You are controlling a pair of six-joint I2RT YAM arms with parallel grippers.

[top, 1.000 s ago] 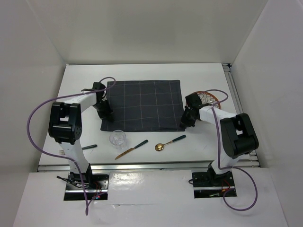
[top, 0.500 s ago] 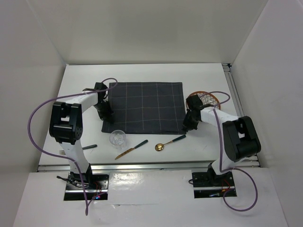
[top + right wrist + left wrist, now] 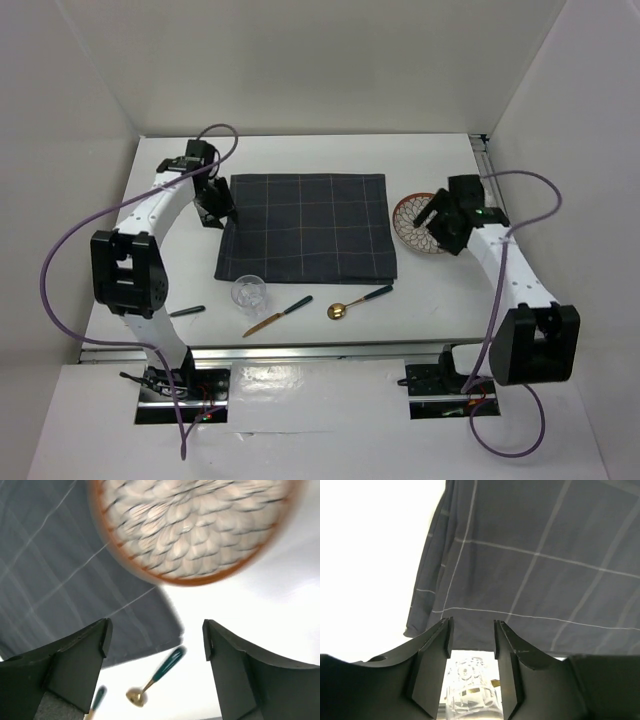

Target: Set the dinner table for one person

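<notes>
The dinner table point(image 3: 300, 155) is a white tabletop with a dark grey checked placemat point(image 3: 305, 228) lying flat in its middle. My left gripper point(image 3: 214, 210) hovers over the mat's left edge, open and empty; in its wrist view the gripper point(image 3: 472, 630) frames the placemat point(image 3: 535, 555) and a clear glass point(image 3: 470, 690). My right gripper point(image 3: 438, 225) hangs open over a patterned plate point(image 3: 412, 222) with an orange rim, right of the mat. The right wrist view shows the gripper point(image 3: 156, 632) empty, the plate point(image 3: 190, 525) above and a gold spoon point(image 3: 155, 680) below.
Near the front edge lie the glass point(image 3: 250, 294), a green-handled gold knife point(image 3: 277, 316), the spoon point(image 3: 358, 302) and a dark fork handle point(image 3: 187, 311). A metal rail point(image 3: 492, 185) borders the table on the right. White walls enclose the back and sides.
Both grippers have opened and let go of the placemat's edges. The left arm rose above the mat's left edge; the right arm swung right to the plate. The mat lies a little further right.
</notes>
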